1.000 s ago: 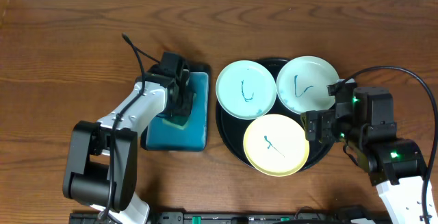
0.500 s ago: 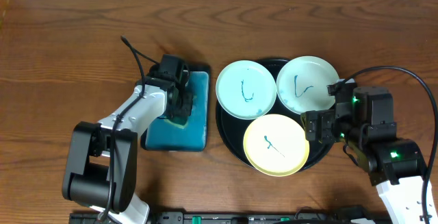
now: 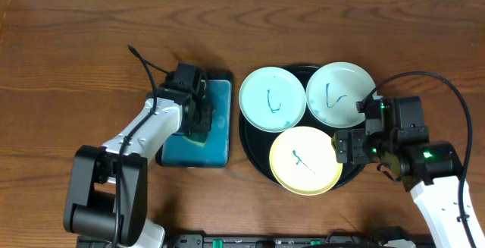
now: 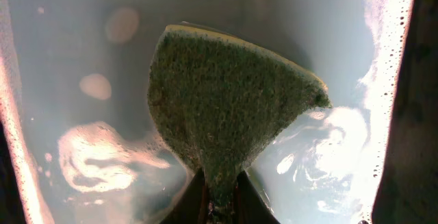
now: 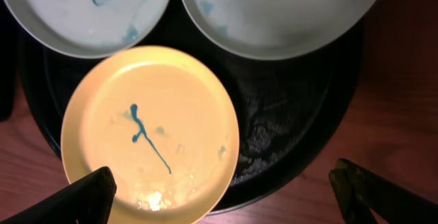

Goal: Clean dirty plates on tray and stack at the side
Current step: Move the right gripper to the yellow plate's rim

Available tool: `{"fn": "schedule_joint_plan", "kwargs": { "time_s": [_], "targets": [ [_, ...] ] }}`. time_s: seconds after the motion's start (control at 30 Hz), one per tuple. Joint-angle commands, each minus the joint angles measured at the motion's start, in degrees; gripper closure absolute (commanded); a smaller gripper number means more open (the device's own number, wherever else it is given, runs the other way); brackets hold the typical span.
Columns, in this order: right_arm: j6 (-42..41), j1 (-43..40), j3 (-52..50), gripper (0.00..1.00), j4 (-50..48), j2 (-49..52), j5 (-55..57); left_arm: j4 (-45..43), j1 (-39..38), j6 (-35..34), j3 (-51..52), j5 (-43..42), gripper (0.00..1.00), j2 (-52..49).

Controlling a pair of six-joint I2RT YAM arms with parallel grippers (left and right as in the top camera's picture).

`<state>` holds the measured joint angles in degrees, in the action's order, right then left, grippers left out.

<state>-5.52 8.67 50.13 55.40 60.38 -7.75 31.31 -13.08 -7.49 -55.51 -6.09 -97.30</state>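
Note:
Three plates lie on the round black tray (image 3: 253,149): a mint plate (image 3: 272,98) at the left, a mint plate (image 3: 339,94) at the right, and a yellow plate (image 3: 305,160) in front, each with teal squiggles. My left gripper (image 3: 195,120) is shut on a green sponge (image 4: 226,107) over the blue inside of the rectangular tray (image 3: 216,145). My right gripper (image 3: 355,143) is open at the round tray's right rim, by the yellow plate (image 5: 154,131); its fingers (image 5: 85,196) are wide apart.
Brown wood tabletop (image 3: 76,66) lies to the left and at the far side. Wet, soapy water shows in the rectangular tray (image 4: 89,162). A black cable (image 3: 148,58) arcs over the left arm. Another cable (image 3: 447,89) loops at the right.
My right gripper has shifted slightly nearer the front, closer to the yellow plate. My left arm has shifted slightly at the rectangular tray. The plates have not moved.

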Motion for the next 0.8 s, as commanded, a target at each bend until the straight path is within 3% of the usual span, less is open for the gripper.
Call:
{"fn": "schedule_joint_plan", "kwargs": {
  "time_s": [0.0, 0.77],
  "targets": [
    [-1.3, 0.8, 1.1, 0.01, 1.2, 1.1, -0.3, 0.9, 0.0, -0.3, 1.0, -1.0, 0.92, 1.0],
    [-1.3, 0.8, 1.1, 0.02, 2.4, 1.4, -0.2, 1.9, 0.0, -0.3, 0.8, -1.0, 0.92, 1.1]
  ]
}}
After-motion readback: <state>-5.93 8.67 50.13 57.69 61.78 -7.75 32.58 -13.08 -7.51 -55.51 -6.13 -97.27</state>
